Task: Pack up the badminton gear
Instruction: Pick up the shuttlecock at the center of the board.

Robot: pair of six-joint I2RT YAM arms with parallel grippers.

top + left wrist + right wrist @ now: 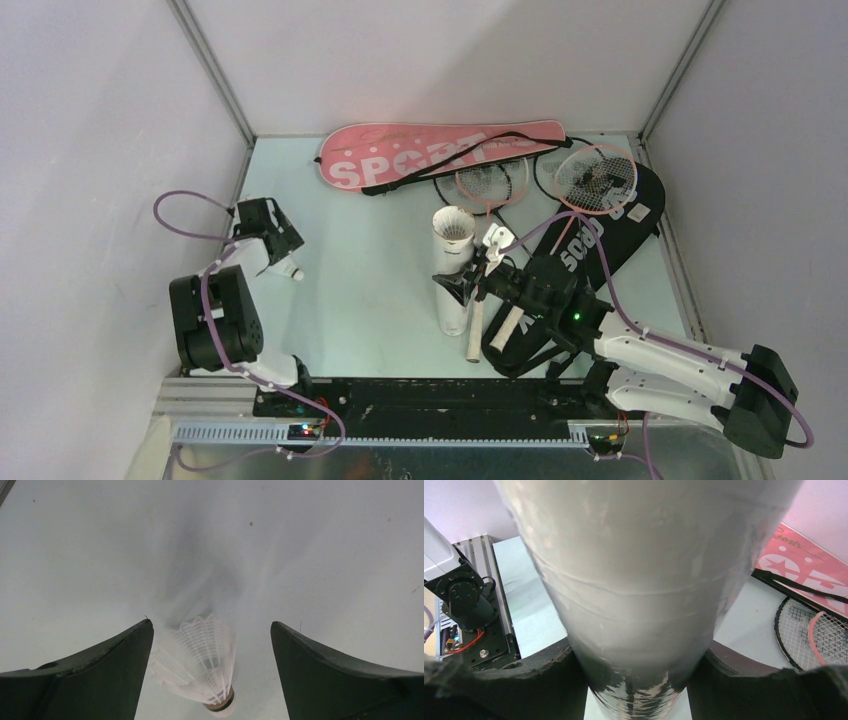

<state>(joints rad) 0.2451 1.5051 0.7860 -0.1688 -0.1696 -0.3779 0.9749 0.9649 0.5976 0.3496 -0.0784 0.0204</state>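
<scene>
The pale table is sitting between white walls. Your right gripper is squeezing the long tube mid-table. Your left gripper is hanging open around the shuttlecock at the left side; pinch gently, near the cork.

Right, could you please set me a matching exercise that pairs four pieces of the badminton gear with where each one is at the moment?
Things:
1. shuttlecock
2. tube
3. pink bag
4. black bag

Places:
A. along the far edge of the table
B. clamped in the right pincer
C. lying inside the open left pincer
D. under the head of a pink racket, far right

Pairs: 1-C, 2-B, 3-A, 4-D
</scene>
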